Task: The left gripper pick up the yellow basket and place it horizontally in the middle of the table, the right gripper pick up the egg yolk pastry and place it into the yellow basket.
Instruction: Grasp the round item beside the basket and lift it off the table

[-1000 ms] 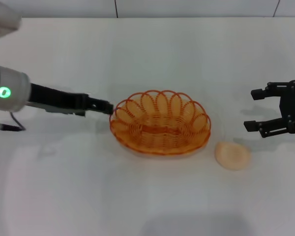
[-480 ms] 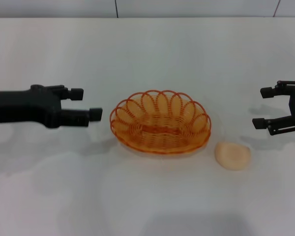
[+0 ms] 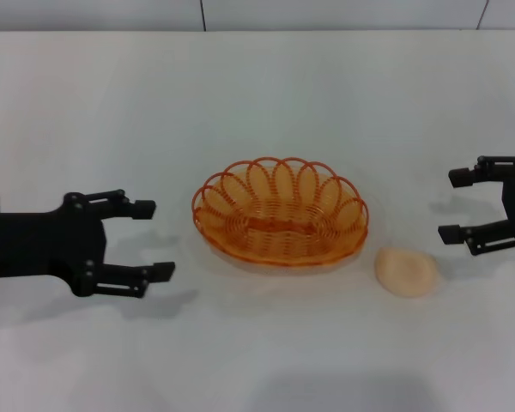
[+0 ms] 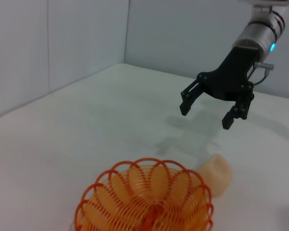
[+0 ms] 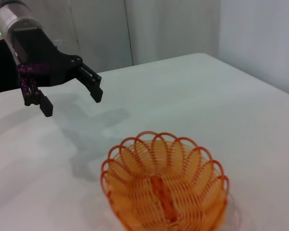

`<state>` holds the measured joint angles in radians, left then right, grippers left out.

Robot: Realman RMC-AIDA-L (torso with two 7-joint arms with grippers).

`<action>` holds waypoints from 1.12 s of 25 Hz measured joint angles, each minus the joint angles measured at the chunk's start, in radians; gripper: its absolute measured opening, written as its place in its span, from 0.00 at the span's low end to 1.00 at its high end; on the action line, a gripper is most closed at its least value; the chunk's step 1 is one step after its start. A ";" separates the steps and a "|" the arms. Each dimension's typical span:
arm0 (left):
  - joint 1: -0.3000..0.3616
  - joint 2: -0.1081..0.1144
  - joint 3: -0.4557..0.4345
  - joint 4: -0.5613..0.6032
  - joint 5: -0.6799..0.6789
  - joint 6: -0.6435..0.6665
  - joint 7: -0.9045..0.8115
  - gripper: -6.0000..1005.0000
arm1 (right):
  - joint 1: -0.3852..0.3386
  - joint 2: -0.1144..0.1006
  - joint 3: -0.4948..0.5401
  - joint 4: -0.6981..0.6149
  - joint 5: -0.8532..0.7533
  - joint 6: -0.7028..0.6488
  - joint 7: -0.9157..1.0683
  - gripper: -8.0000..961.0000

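Observation:
The yellow basket [image 3: 280,214] lies flat in the middle of the white table [image 3: 266,94], long side across. It also shows in the left wrist view [image 4: 144,198] and the right wrist view [image 5: 164,187]. The egg yolk pastry [image 3: 406,272] sits on the table just right of the basket's front end; it shows in the left wrist view [image 4: 216,174] too. My left gripper [image 3: 152,239] is open and empty, left of the basket and apart from it. My right gripper [image 3: 454,205] is open and empty, to the right of the pastry and a little farther back.
A grey wall [image 3: 240,13] runs along the table's far edge. Bare tabletop lies in front of and behind the basket.
My left gripper has drawn back to the left and toward the front. My right gripper shifted slightly right. The basket and pastry stay put.

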<state>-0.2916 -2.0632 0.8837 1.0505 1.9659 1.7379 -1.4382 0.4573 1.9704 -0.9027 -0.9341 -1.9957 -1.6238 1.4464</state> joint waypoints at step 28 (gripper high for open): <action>0.000 0.033 -0.095 -0.061 -0.007 0.091 0.086 0.89 | -0.007 0.048 -0.212 -0.097 -0.097 0.055 0.232 0.91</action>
<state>-0.2911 -2.0298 0.7885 0.9892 1.9590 1.8294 -1.3518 0.4499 2.0186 -1.1145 -1.0313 -2.0926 -1.5690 1.6784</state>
